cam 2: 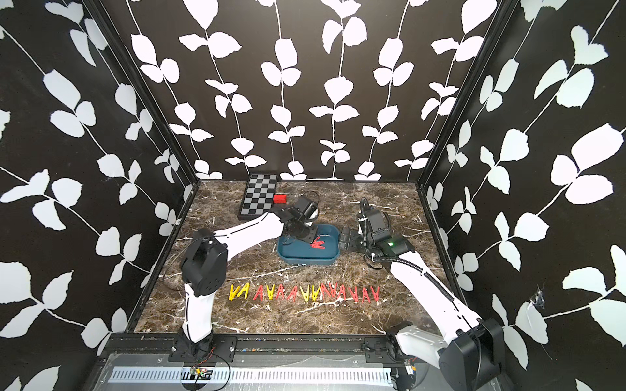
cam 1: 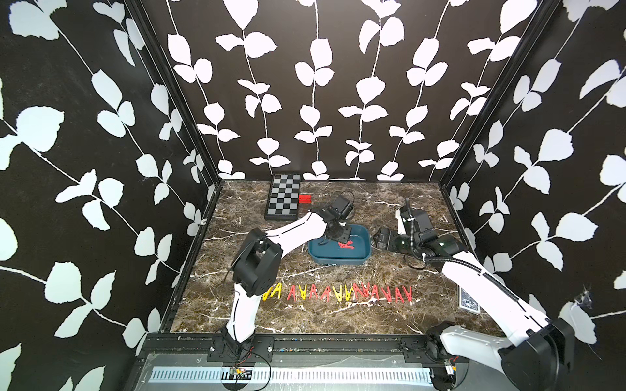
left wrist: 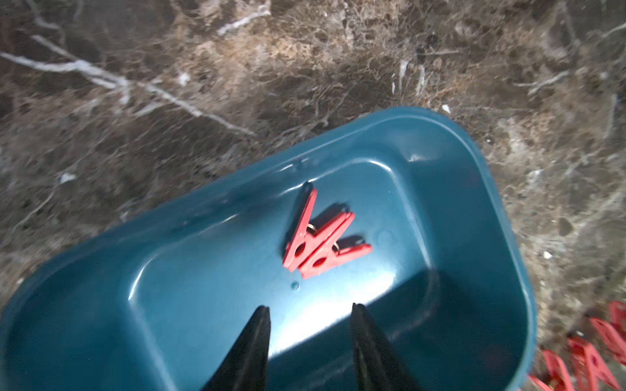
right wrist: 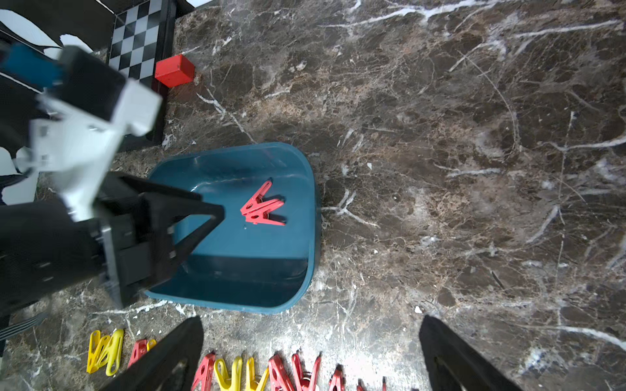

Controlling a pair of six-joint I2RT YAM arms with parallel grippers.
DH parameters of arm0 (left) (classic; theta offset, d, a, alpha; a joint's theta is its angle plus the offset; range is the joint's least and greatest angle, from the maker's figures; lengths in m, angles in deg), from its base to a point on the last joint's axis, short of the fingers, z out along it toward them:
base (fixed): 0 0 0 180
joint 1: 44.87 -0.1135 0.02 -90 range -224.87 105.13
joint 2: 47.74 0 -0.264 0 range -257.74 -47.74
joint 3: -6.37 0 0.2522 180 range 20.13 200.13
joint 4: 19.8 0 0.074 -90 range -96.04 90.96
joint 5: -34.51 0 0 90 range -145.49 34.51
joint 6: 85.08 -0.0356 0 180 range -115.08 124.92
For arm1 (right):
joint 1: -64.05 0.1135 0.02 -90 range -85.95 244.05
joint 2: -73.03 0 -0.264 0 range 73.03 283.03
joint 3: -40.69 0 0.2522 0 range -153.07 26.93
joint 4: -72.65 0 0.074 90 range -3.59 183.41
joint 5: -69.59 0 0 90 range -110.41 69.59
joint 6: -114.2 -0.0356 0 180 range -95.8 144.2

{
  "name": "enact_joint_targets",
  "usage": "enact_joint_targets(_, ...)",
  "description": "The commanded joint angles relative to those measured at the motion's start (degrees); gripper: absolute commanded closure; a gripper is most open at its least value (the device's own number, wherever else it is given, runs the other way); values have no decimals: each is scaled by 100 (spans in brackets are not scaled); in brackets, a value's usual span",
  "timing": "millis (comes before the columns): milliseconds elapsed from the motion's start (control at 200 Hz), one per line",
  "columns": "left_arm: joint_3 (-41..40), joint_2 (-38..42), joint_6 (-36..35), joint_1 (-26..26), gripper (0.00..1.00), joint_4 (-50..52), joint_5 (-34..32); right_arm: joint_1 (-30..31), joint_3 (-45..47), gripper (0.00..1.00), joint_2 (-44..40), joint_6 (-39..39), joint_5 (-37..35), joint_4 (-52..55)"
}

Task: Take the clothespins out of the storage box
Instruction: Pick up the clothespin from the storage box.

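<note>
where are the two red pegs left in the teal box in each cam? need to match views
Top view: two red plastic clothespins, just below centre, in the dark teal plastic storage box.
Top view: same pair, just below centre.
Left wrist: mid-picture.
Right wrist: left of centre.
Shared landmark: the box's rim, around the pair in all four.

Both top views look down from high above the near edge of the worktop (cam 1: 338, 315), well back, facing the rear wall (cam 1: 321, 101), and show almost the same whole scene. The left wrist camera hangs close over the storage box (left wrist: 474, 152), looking past the left end effector (left wrist: 310, 306) at the clothespins (left wrist: 321, 240) inside. The right wrist camera stands farther off behind the right end effector (right wrist: 311, 319) and shares that box, those pins and some worktop.
</note>
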Motion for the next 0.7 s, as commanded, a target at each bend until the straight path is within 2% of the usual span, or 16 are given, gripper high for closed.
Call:
enact_joint_targets(0, 346, -175, -210, 19, 59, 113, -180, -15, 124, 1, -194, -208, -37, -175)
enact_joint_targets(405, 1290, -1175, -541, 21, 60, 328, -272, -14, 170, 1, -289, -299, -14, -142)
enact_joint_targets(695, 1364, -1442, -705, 47, 63, 460, -391, -13, 152, 1, -182, -334, 15, -204)
